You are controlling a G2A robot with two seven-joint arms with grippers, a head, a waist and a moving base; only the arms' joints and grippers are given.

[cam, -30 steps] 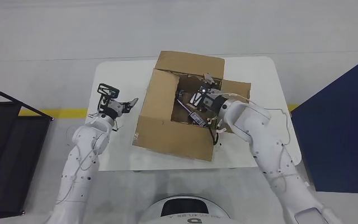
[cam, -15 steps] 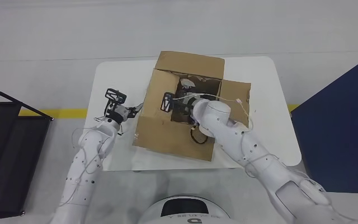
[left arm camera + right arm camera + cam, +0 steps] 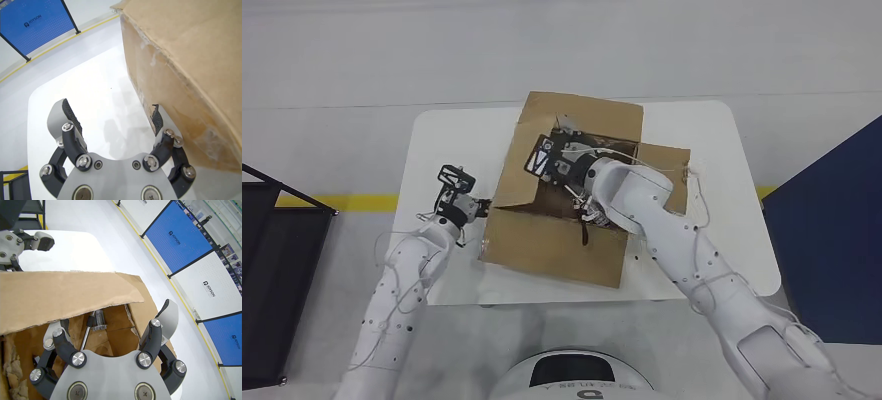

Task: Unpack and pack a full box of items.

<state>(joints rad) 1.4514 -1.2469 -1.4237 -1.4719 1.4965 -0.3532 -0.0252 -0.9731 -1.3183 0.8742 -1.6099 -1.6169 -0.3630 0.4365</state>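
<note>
The open cardboard box (image 3: 542,245) stands on the white table (image 3: 447,135), with its left flap (image 3: 66,291) raised. My right gripper (image 3: 564,152) is open and holds nothing. It hangs over the box's far left corner (image 3: 116,315), with one finger tucked under the flap's edge. Below it in the box lies a metal rod with a grey cylinder (image 3: 97,319), beside crumpled brown paper (image 3: 13,370). My left gripper (image 3: 472,207) is also open, low over the table beside the box's left wall (image 3: 179,66). One of its fingertips (image 3: 156,111) is close against that wall.
Bare table lies left of the box (image 3: 85,91). A black rack (image 3: 267,270) stands off the table's left side, and a blue panel (image 3: 842,230) off its right. My left gripper (image 3: 40,242) appears beyond the flap in the right wrist view.
My right gripper has swung from the box's middle right to its far left corner by the flap. My left gripper has moved in toward the box's left wall.
</note>
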